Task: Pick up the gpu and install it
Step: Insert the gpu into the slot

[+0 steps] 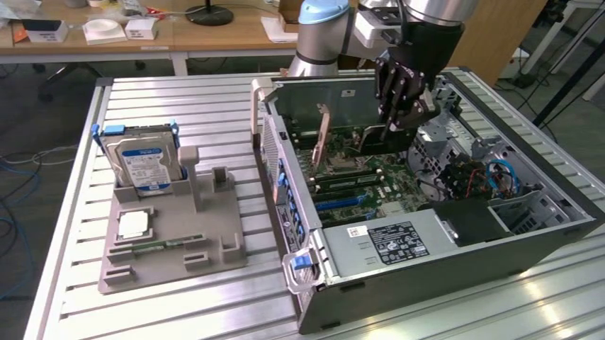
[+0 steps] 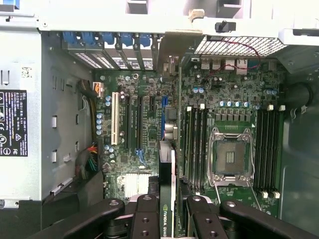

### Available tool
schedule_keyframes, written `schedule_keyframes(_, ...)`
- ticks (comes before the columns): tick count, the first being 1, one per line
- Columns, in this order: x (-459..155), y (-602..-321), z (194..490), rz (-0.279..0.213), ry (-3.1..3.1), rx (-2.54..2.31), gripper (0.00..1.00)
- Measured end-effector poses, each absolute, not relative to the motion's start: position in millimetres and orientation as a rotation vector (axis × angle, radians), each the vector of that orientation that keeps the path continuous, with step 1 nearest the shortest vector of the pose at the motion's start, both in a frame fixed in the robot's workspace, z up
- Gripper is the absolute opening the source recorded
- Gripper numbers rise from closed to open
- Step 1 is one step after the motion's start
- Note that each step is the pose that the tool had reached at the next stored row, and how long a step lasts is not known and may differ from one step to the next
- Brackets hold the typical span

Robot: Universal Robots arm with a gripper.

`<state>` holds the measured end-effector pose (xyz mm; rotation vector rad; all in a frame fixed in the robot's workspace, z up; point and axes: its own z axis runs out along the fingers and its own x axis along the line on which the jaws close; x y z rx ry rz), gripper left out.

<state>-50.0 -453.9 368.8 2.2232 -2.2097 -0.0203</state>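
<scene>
The gpu (image 2: 166,167) is gripped on edge by the clenched claw (image 1: 404,122) inside the open computer case (image 1: 444,283), just above the motherboard (image 2: 234,99), its long axis aligned with the expansion slots (image 2: 132,124), seating undetermined.

A robotics lab: slatted aluminium bench (image 1: 170,312), open computer tower (image 1: 426,297), cluttered wooden desks (image 1: 217,35), loose floor cables (image 1: 14,185).

"NVIDIA QUAD" printed on gpu (image 2: 167,209) edge; power supply label (image 2: 12,123) illegible.
</scene>
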Motion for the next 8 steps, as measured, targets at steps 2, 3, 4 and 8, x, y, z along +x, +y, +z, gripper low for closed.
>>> schedule_keyframes(2, -49.9, -453.9, 367.7, -0.021, -2.21, 2.224, 0.26)
schedule_keyframes(3, -50.0, -453.9, 367.2, -0.02, -2.21, 2.223, 0.26)
schedule_keyframes(4, -49.9, -453.9, 366.5, -0.02, -2.21, 2.223, 0.26)
schedule_keyframes(8, -50.0, -453.9, 362.9, -0.02, -2.21, 2.223, 0.26)
